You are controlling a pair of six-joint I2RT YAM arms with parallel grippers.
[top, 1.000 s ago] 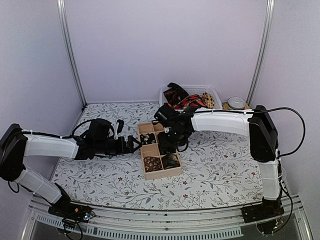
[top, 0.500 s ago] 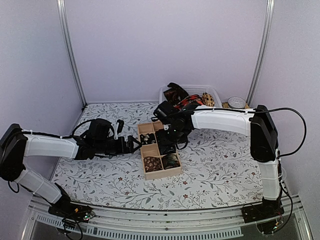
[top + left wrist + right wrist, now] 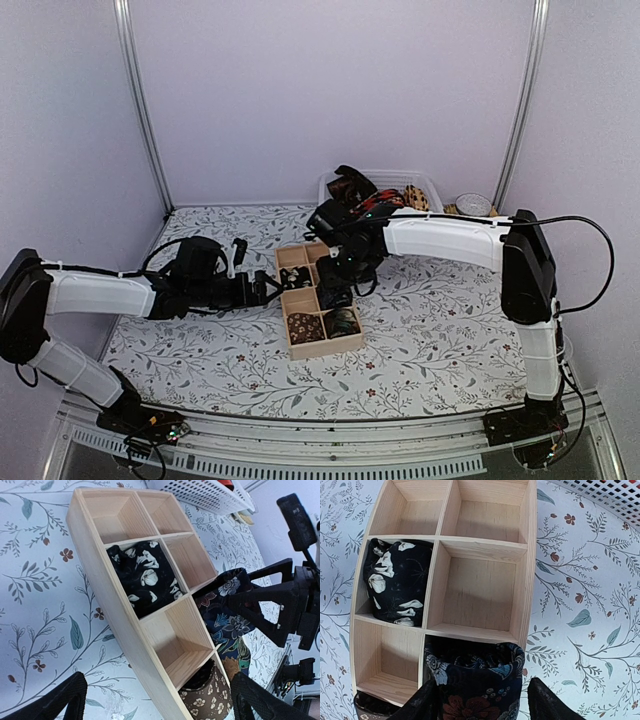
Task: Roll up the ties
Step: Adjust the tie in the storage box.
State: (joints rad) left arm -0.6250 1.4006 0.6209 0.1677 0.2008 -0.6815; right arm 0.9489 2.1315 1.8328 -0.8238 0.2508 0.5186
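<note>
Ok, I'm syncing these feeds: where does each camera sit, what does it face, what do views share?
Top external: above and behind, looking down on the table; left arm and right arm show.
Left wrist: low beside the wooden tray, facing across it; left fingers at bottom.
Right wrist: above the tray, looking down; right fingers straddle a dark floral roll.
Shared: both wrist views show black-and-white roll.
</note>
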